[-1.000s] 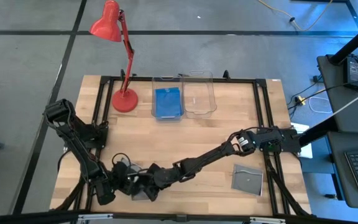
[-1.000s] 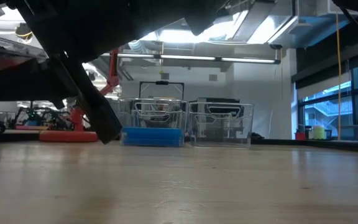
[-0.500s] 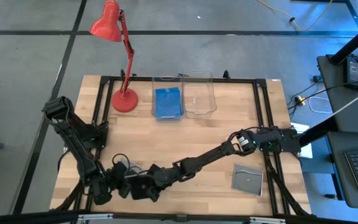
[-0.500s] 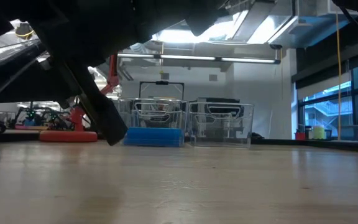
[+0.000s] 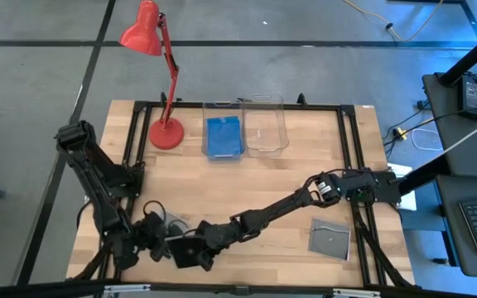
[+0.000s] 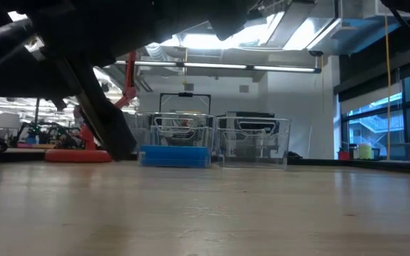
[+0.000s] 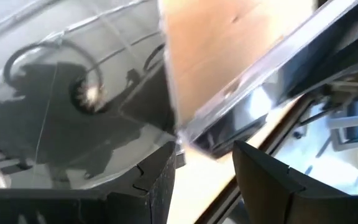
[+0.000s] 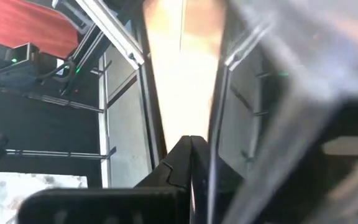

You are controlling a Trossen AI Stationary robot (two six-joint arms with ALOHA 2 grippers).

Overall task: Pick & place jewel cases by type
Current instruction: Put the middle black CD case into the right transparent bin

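Note:
A smoky grey jewel case [image 7: 86, 93] with a round hub sits at the table's near left, right in front of my left gripper [image 7: 204, 180]. That gripper's fingers are apart, and the case's corner [image 7: 179, 140] is just beyond them. My right gripper [image 8: 189, 149] reaches across the table to the same spot [image 5: 190, 252], fingers shut, with a translucent case edge [image 8: 215, 112] beside them. A second grey case [image 5: 330, 238] lies flat at the near right. A blue case [image 5: 224, 136] lies in the left clear bin [image 5: 222, 108]. My left gripper has the grey case's corner close to its left finger [image 7: 157, 177]; I cannot tell whether it touches. My right gripper's shut fingers [image 8: 179, 155] lie along the translucent case edge. I cannot tell whether they pinch a thin leaf of the case or only stand beside it.
An empty clear bin [image 5: 265, 128] stands right of the bin with the blue case at the far middle. A red desk lamp [image 5: 166, 132] stands on its base at the far left. Bare wood lies in the table's middle.
My left arm has swung toward the table's left edge and risen a little, its gripper drawing back from the grey case. My right arm has stayed where it was.

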